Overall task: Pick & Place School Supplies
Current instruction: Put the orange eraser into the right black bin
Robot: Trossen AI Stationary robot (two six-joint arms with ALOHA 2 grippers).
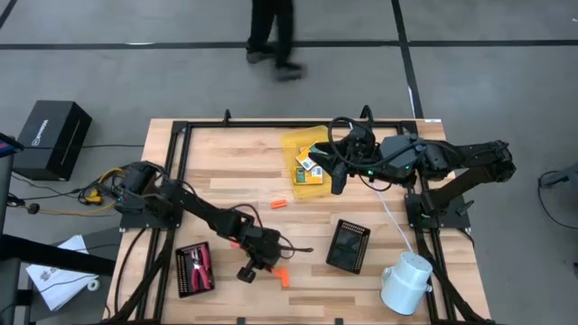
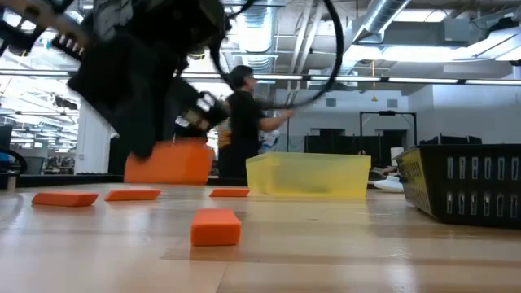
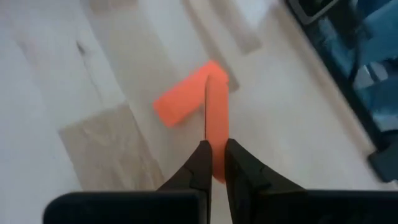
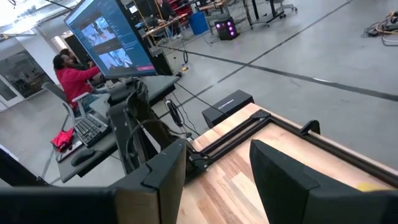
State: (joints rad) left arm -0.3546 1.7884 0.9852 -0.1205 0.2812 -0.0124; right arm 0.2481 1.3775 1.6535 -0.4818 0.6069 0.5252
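My left gripper (image 1: 249, 269) (image 3: 214, 148) hangs over the table's near middle, shut on a short orange stick (image 3: 215, 118) (image 2: 167, 161). A second orange stick (image 3: 177, 102) lies flat on the wood just beyond it. More orange sticks (image 2: 216, 226) (image 2: 65, 198) (image 1: 278, 203) lie flat on the table. Yellow-and-green card boxes (image 1: 310, 169) lie in the translucent yellow tray (image 1: 293, 144). The red-handled tool (image 1: 200, 264) lies in the near-left black tray (image 1: 183, 280). My right gripper (image 1: 339, 181) (image 4: 217, 168) is open and holds nothing, beside the yellow tray's right side. My left gripper pinches the orange stick by one end (image 3: 216, 163) between its two fingers. The fingers lie along the stick, which juts out past their tips with its thin edge toward the wrist camera. In the low view the stick's lower edge (image 2: 167, 181) seems just clear of the tabletop.
A second black ribbed tray (image 1: 348, 246) sits right of the left gripper, with a white cylinder (image 1: 405, 282) near the table's near-right corner. A person (image 1: 271, 36) walks on the floor beyond the far edge. An orange stick lies on the wood between the yellow tray and the left gripper.
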